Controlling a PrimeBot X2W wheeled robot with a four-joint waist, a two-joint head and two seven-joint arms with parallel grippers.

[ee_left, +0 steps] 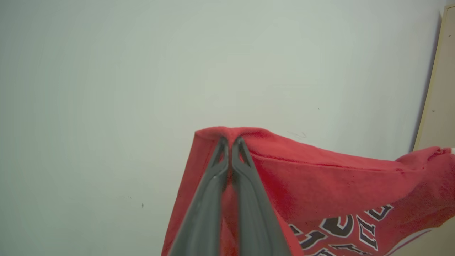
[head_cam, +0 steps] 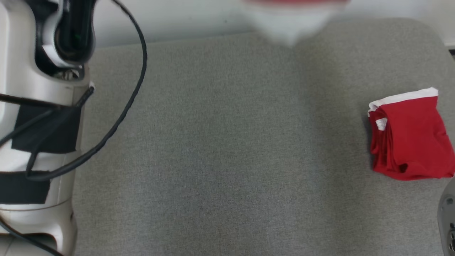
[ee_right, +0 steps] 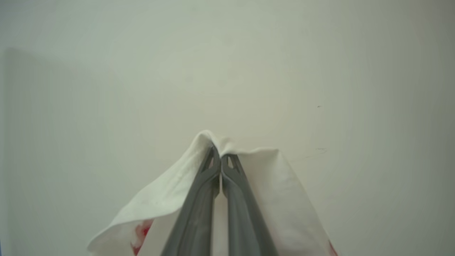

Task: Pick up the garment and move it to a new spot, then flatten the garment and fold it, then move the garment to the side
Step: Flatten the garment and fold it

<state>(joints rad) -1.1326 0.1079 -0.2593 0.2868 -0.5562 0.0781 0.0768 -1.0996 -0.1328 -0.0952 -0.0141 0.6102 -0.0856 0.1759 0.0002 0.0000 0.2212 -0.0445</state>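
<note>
Garment aloft between both claws, table waiting below

Red garment (ee_left: pixel 320 185), a jersey-like top with black-and-white lettering (ee_left: pixel 341 227), hangs in the air in front of you rather than on the table. Your left claw (ee_left: pixel 230 140) is pinched fully closed over a red fold, and the cloth runs off from it toward the right of that wrist view. Your right claw (ee_right: pixel 220 151) is clamped just as tight on a white part of what looks to be the same piece, with red showing lower down. Both wrist views look past the cloth at a pale wall (ee_left: pixel 106 89). From the head view it is a red-and-white blur at the top edge, over the far side of the grey padded table (head_cam: pixel 227 149).

The next move, as I judge it, turns on this. The held edge spans claw to claw, left to right, and the body drapes down from it. Laying it flat means lowering both arms together toward the middle of the padding. Neither arm is nearer. Keep away from the folded red garment (head_cam: pixel 412 138) at the table's right.
</note>
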